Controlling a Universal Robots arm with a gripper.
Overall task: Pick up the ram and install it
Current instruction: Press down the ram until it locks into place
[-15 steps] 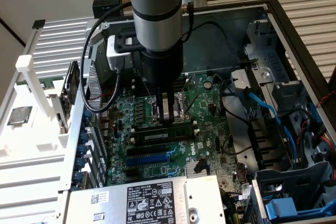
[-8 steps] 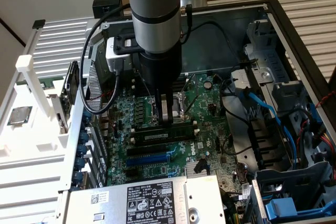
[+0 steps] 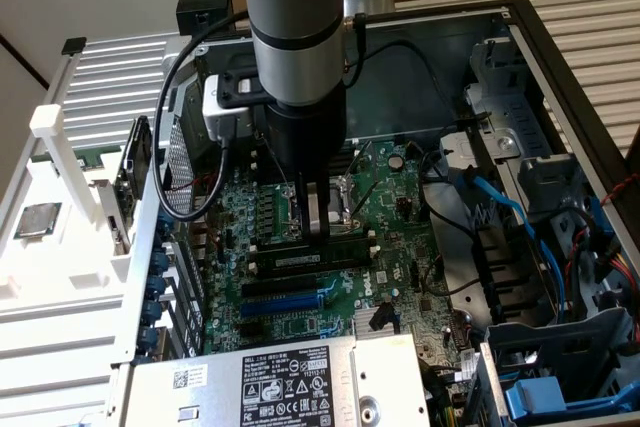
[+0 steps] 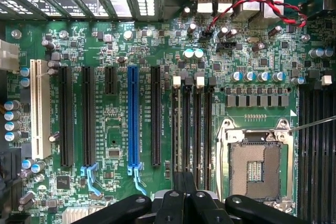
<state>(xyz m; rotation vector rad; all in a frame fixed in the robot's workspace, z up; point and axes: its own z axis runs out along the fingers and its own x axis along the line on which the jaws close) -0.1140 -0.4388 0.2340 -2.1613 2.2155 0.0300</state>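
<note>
Wrist view had the gripper (image 4: 181, 203) closed right down over the memory slots (image 4: 191, 129), the ram (image 3: 305, 260) apparently seated, holding nothing I could make out; release remained

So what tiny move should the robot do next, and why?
Probably press gently straight down. The shut gripper stands on the ram, which already lies in its slot on the motherboard, so a small push may finish seating it.
</note>
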